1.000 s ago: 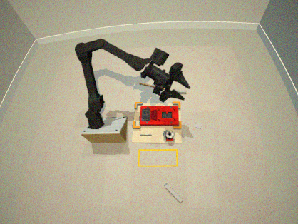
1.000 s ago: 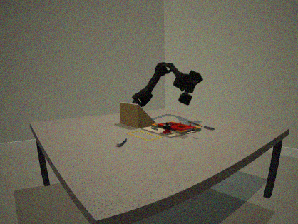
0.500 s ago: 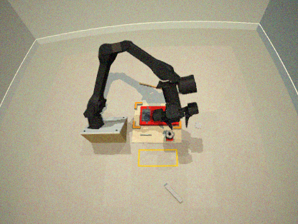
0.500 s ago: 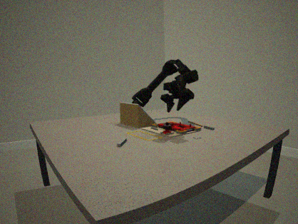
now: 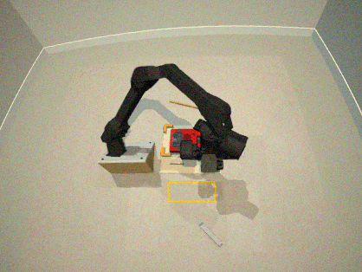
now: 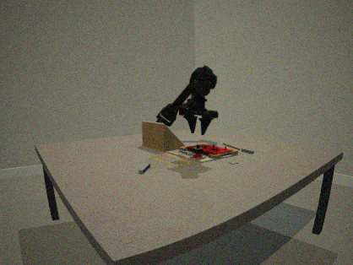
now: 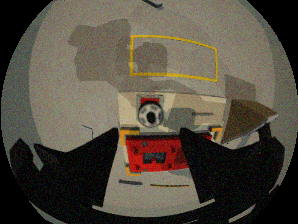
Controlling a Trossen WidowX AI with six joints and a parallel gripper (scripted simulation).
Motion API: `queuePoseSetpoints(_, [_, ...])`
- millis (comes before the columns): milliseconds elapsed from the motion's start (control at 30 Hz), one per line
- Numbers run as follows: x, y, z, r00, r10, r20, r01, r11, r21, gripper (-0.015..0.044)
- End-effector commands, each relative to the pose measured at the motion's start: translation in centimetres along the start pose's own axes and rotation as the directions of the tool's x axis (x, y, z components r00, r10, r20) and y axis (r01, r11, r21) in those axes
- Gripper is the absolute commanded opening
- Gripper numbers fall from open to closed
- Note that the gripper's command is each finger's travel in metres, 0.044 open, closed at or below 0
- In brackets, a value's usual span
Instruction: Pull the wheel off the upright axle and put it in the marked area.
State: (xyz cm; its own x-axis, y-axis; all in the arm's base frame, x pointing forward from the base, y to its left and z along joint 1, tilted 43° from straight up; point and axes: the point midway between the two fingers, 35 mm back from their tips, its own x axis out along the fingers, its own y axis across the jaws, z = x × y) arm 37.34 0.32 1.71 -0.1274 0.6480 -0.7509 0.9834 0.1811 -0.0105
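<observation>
The wheel (image 7: 150,115), a dark ring with a pale spoked face, sits over a small red base (image 7: 150,100) (image 6: 197,156) on the cream board (image 5: 166,167) in the wrist view. The axle beneath the wheel cannot be made out. In the top view the arm hides the wheel. My gripper (image 6: 198,133) (image 7: 149,132) is open and empty, pointing down above the board. In the wrist view the wheel shows between and just beyond the fingertips. The marked area, a yellow outline (image 5: 191,202) (image 7: 131,55), lies beside the board and holds only shadow.
A red plate (image 5: 187,132) (image 7: 137,160) with dark parts lies on the board between orange corner pieces (image 5: 164,152). The arm's wedge-shaped base block (image 5: 130,167) (image 6: 153,137) stands beside it. A grey bar (image 5: 210,235) (image 6: 144,169) and a thin orange stick (image 5: 183,104) lie on the table.
</observation>
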Motion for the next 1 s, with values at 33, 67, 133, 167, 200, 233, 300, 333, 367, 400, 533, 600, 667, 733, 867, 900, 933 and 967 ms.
queuePoseSetpoints(33, [-0.1, 0.0, -0.4, 1.000, 0.005, -0.016, -0.005, 1.000, -0.015, 0.0300])
queuePoseSetpoints(67, [-0.1, -0.2, -0.5, 1.000, 0.005, -0.016, -0.005, 1.000, -0.015, 0.0300])
queuePoseSetpoints(133, [-0.1, -0.6, -0.5, 1.000, 0.005, -0.016, -0.005, 1.000, -0.015, 0.0300])
queuePoseSetpoints(167, [-0.1, -0.6, -0.5, 1.000, 0.005, -0.016, -0.005, 1.000, -0.015, 0.0300])
queuePoseSetpoints(200, [-0.1, -0.6, -0.5, 1.000, 0.005, -0.016, -0.005, 1.000, -0.015, 0.0300])
queuePoseSetpoints(233, [0.0, -0.5, -0.5, 1.000, 0.005, -0.016, -0.005, 1.000, -0.015, 0.0300])
queuePoseSetpoints(300, [0.5, -0.5, -0.5, 1.000, 0.005, -0.016, -0.005, 1.000, -0.015, 0.0300])
queuePoseSetpoints(333, [0.9, -0.4, -0.5, 1.000, 0.005, -0.015, -0.005, 1.000, -0.015, 0.0300])
queuePoseSetpoints(367, [1.4, -0.4, -0.5, 1.000, 0.005, -0.015, -0.005, 1.000, -0.015, 0.0300])
queuePoseSetpoints(400, [2.1, -0.4, -0.5, 1.000, 0.005, -0.015, -0.005, 1.000, -0.015, 0.0300])
queuePoseSetpoints(533, [4.9, -0.3, -0.6, 1.000, 0.005, -0.016, -0.006, 1.000, -0.015, 0.0300])
queuePoseSetpoints(600, [6.3, -0.4, -0.7, 1.000, 0.005, -0.017, -0.006, 1.000, -0.015, 0.0300])
queuePoseSetpoints(667, [7.0, -0.5, -0.8, 1.000, 0.005, -0.018, -0.005, 1.000, -0.016, 0.0300])
queuePoseSetpoints(733, [7.3, -0.5, -0.9, 1.000, 0.005, -0.019, -0.005, 1.000, -0.016, 0.0300])
queuePoseSetpoints(867, [7.0, -0.4, -0.9, 1.000, 0.001, -0.014, -0.002, 1.000, -0.023, 0.0274])
queuePoseSetpoints(900, [7.0, -0.4, -0.9, 1.000, 0.001, -0.014, -0.002, 1.000, -0.023, 0.0247])
queuePoseSetpoints(933, [7.0, -0.4, -0.9, 1.000, 0.001, -0.014, -0.002, 1.000, -0.023, 0.0221])
queuePoseSetpoints(967, [7.0, -0.4, -0.9, 1.000, 0.001, -0.014, -0.002, 1.000, -0.023, 0.0195])
